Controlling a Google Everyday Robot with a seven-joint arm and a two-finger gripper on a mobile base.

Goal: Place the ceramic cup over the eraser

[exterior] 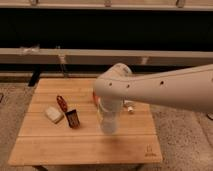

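The tool [108,118] points straight down over the middle of the wooden bench [85,148], hanging from the big white arm [160,90]. Right at its lower end sits the ceramic cup [109,128] – pale, merging with the tool, close to the bench top. Whether the tool clamps it, I cannot tell. Well off to the viewer's left of the tool lies the white eraser [53,114] – between them a dark small object [73,118].

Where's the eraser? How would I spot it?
Look at the wooden table. The eraser lies on its left part, well left of the end effector hanging mid-table. It's the only pale flat block, beside a dark object.
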